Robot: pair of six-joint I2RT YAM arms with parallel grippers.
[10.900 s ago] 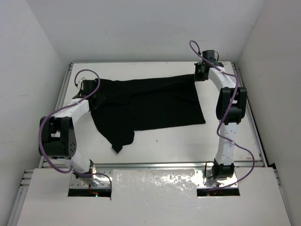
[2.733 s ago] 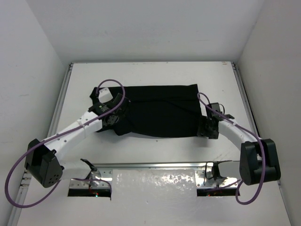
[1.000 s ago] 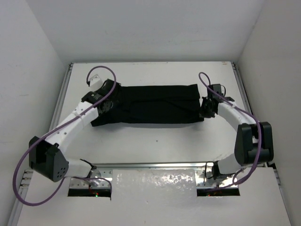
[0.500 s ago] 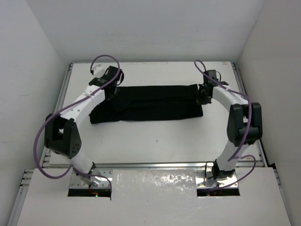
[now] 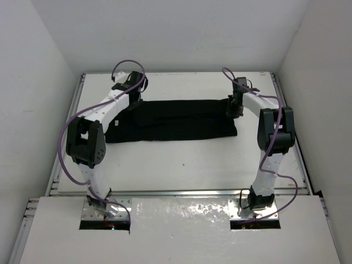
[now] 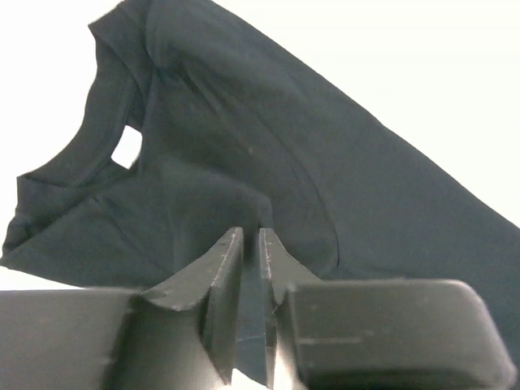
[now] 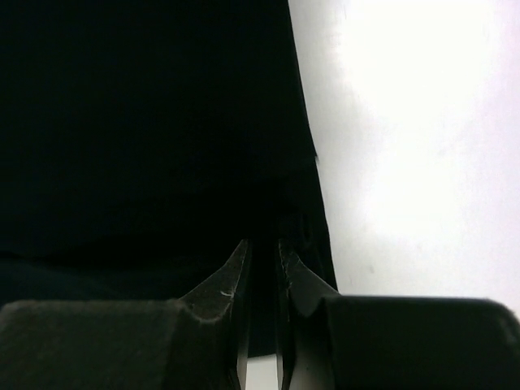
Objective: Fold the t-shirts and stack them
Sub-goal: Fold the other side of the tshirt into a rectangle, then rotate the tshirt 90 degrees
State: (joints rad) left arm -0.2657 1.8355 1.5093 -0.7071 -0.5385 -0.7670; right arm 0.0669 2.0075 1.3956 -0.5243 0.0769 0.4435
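Black cloth throughout: found the t-shirt [image 5: 176, 118] folded into a long narrow band, lying flat on the white tabletop [image 5: 181, 159]. Made out its round neck opening at the left end in the left wrist view. Found the left jaws in from its left end, fingertips [image 6: 230, 248] all but pressed together over the cloth. Found the right jaws at its right end, likewise nearly closed on dark cloth. Saw white tabletop showing on every side of it.
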